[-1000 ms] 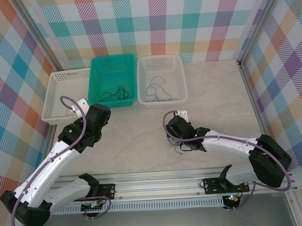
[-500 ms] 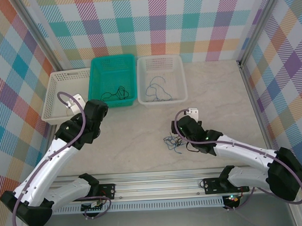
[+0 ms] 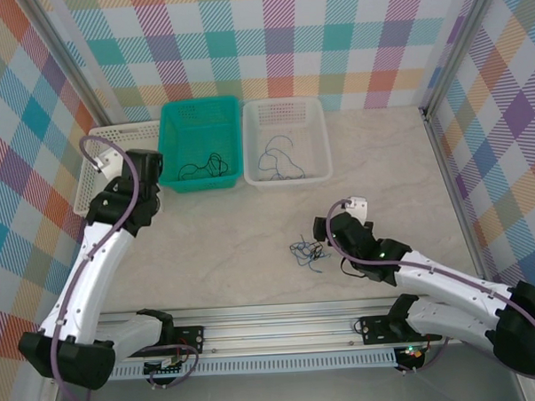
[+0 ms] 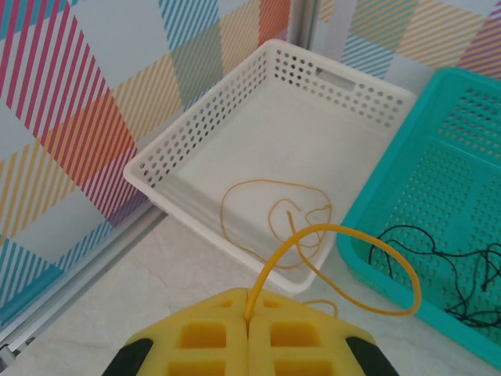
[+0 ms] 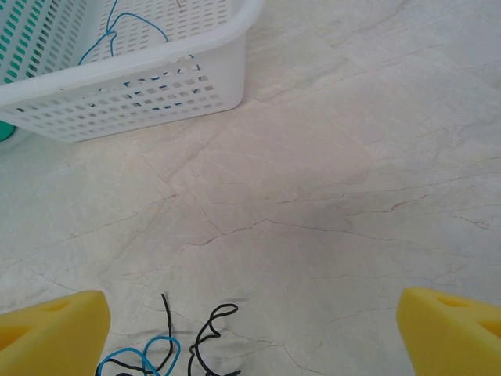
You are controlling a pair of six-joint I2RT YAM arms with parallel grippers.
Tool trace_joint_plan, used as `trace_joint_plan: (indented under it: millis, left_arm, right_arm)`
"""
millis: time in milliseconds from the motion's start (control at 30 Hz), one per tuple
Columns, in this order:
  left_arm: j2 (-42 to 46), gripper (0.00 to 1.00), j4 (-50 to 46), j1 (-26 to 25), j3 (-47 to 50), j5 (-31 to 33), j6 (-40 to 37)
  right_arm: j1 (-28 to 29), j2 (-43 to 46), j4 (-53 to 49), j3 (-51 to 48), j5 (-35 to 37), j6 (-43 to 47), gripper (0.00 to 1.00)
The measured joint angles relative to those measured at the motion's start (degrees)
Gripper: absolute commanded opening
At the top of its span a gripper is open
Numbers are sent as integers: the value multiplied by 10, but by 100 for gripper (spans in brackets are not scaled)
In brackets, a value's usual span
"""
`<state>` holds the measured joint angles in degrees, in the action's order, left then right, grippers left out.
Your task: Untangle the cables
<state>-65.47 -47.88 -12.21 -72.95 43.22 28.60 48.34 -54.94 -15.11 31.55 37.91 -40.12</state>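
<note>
Table (image 3: 250, 210): three baskets along the far side. Left white basket (image 3: 105, 132), teal basket (image 3: 198, 132), right white basket (image 3: 286, 120).

Left arm: over the last second it has swung away from the table in front of the teal basket and now hangs over the near corner of the left white basket (image 4: 196, 141). Left gripper (image 4: 249, 337) has its pads pressed together on a yellow cable (image 4: 368, 239), which rises from between them and arcs over toward the teal rim.

Right arm: it has drawn back to the right, off the clump. Right gripper (image 5: 250, 329) has gone from partly closed to jaws wide apart, with nothing between them.

Sorted so far: a tan loop (image 4: 266, 215) lies on the floor of the left white basket, black strands (image 3: 204, 166) in the teal one, a blue strand (image 3: 279, 160) in the right white one.

Remaining clump (image 3: 307, 252): bare on the table, just left of the right gripper. The right wrist view shows a blue curl (image 5: 149, 352) and a black curl (image 5: 207, 337). Whether these are knotted together I cannot tell at this size.

Reading: the yellow cable is free of the clump and is likely bound for the basket holding the tan loop. Blue and black remain to be separated.
</note>
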Motion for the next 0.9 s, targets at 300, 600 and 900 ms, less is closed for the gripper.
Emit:
trace_joint_plan:
  millis: [300,600,900]
  left_arm:
    - [-94,0,64,126,-61,-83,-30]
    - [-240,3,80,202,-137,-172,-29]
    - [-353,91,61,206,-193,-201,-27]
  right_arm:
    - [0,28,-20,-8,7,-10,100]
    - [0,67,-47,-17,10,-25,100]
    - [-4,86,-90,-19,31,-47,100]
